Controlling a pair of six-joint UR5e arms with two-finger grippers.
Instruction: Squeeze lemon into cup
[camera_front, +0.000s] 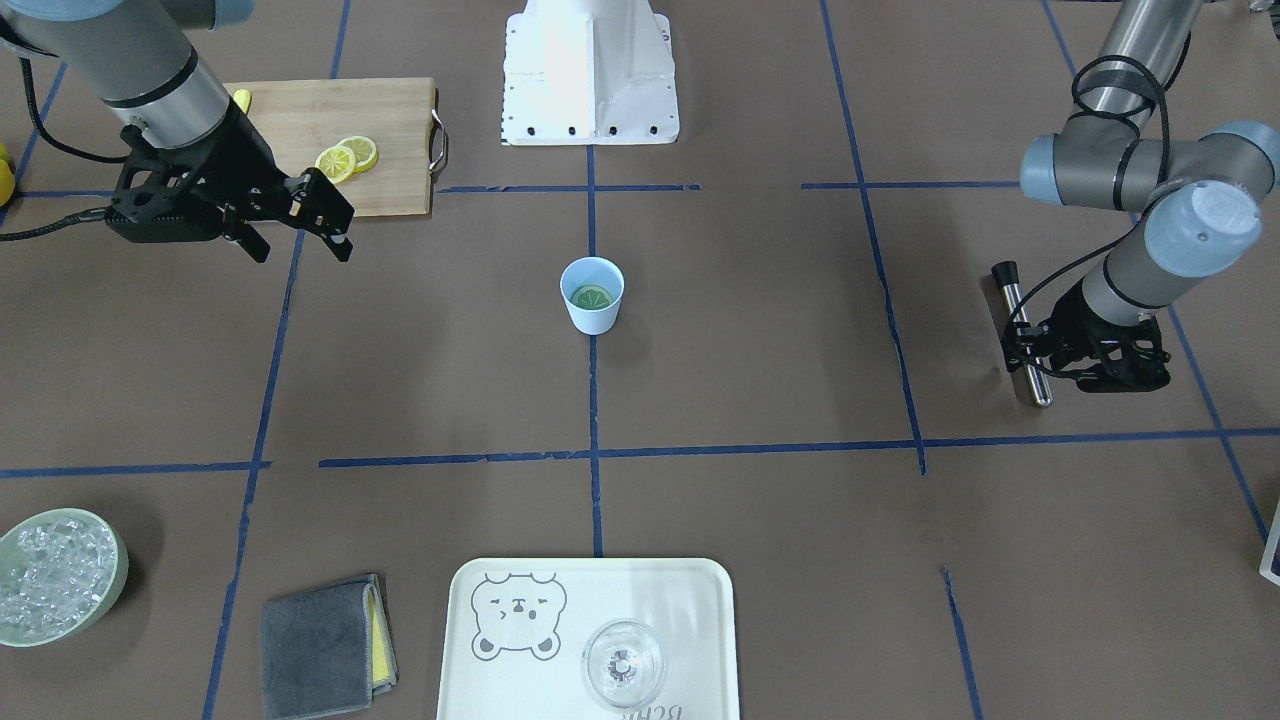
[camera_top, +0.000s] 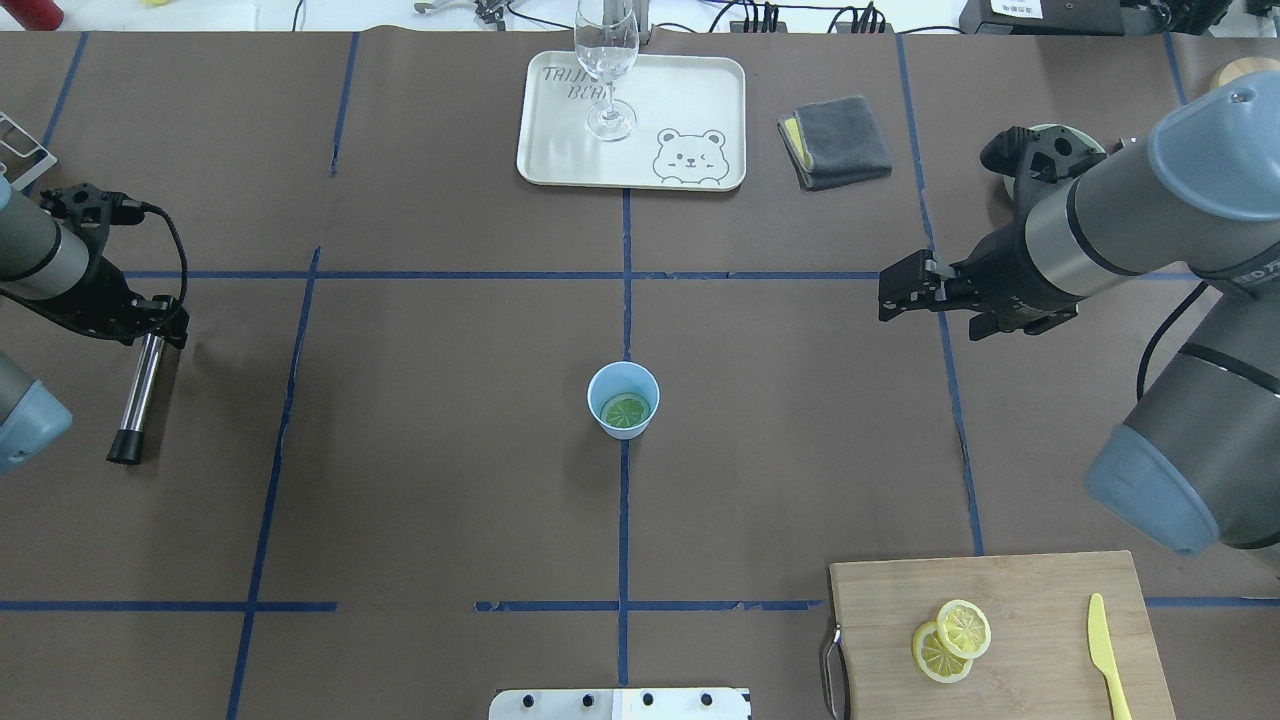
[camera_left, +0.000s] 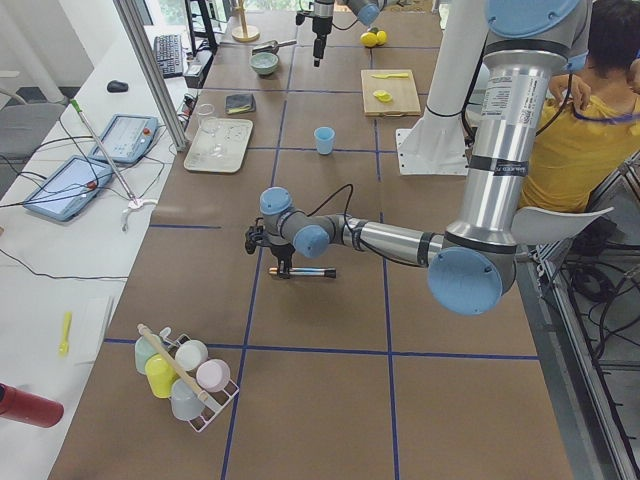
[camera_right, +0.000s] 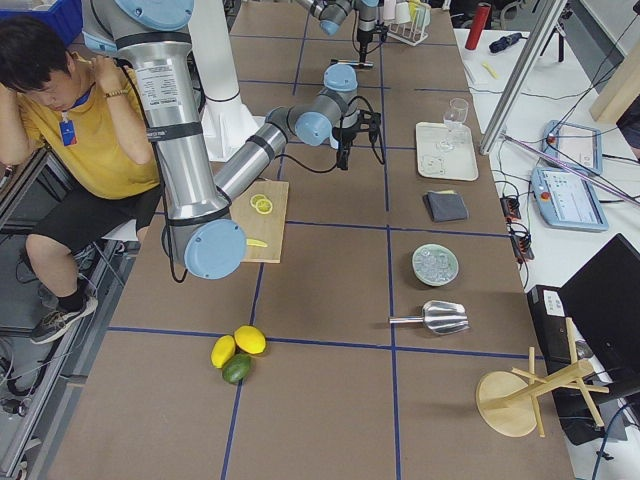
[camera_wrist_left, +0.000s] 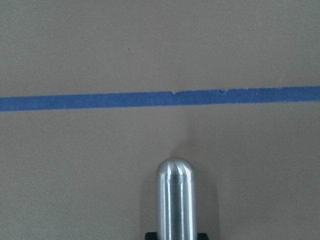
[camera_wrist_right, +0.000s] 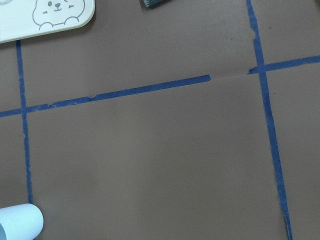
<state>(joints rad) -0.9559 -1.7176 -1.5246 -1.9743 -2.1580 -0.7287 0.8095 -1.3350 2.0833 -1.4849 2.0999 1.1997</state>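
The cup (camera_top: 623, 398) stands alone mid-table, open room on every side. The tray (camera_top: 560, 150) with the tall glass (camera_top: 606, 60), the cutting board (camera_top: 1020, 600) and the metal rod (camera_top: 140, 395) in the left gripper (camera_top: 150, 325) all sit well apart from it.

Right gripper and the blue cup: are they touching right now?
Apart. The overhead view shows the right gripper off to the side of the cup, with a wide stretch of table between them.
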